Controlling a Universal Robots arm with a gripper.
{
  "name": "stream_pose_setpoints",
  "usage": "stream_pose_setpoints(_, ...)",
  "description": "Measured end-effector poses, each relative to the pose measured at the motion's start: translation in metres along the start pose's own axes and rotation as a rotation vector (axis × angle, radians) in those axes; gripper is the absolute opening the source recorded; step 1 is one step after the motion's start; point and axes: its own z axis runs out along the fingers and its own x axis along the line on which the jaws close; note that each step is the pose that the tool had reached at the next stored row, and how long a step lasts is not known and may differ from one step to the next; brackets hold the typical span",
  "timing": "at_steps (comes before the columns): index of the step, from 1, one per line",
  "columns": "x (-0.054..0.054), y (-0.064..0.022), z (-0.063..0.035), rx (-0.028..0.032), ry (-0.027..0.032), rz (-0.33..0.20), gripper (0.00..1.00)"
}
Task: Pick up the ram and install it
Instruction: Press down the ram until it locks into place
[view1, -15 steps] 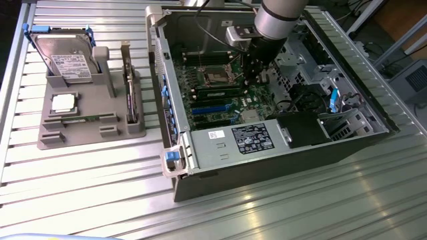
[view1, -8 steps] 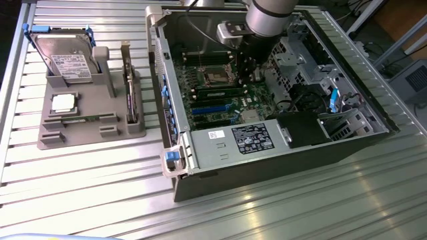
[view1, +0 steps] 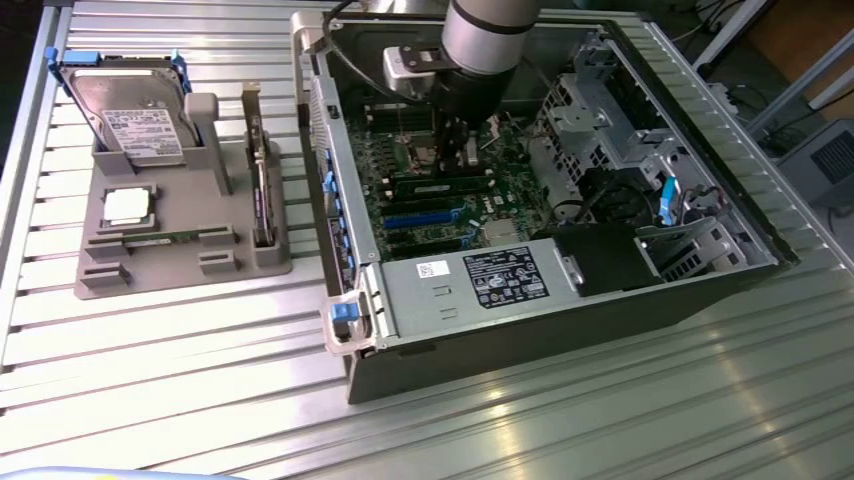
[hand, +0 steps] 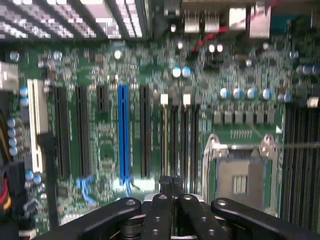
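Observation:
The ram (view1: 441, 186), a narrow green stick with dark chips, stands on edge in a memory slot of the motherboard (view1: 501, 130), between the blue card slots and the processor socket. In the wrist view its thin top edge (hand: 165, 140) runs along one slot below a white clip. My gripper (view1: 463, 150) reaches down into the open computer case just above the stick. Its black fingertips (hand: 171, 182) are pressed together with nothing between them. I cannot tell whether they touch the ram.
The empty processor socket (hand: 240, 175) lies beside the memory slots. A power supply (view1: 481, 280) and drive cages (view1: 601, 100) fill the case. On the exterior view's left, a grey fixture (view1: 100, 275) holds a hard drive (view1: 127, 110), a silver processor (view1: 127, 205) and an upright card (view1: 254, 170).

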Motion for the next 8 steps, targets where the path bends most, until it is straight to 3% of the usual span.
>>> stream_pose_setpoints(8, 0.000, 0.0407, 0.0000, 0.0000, 0.0001, 0.000, 0.10)
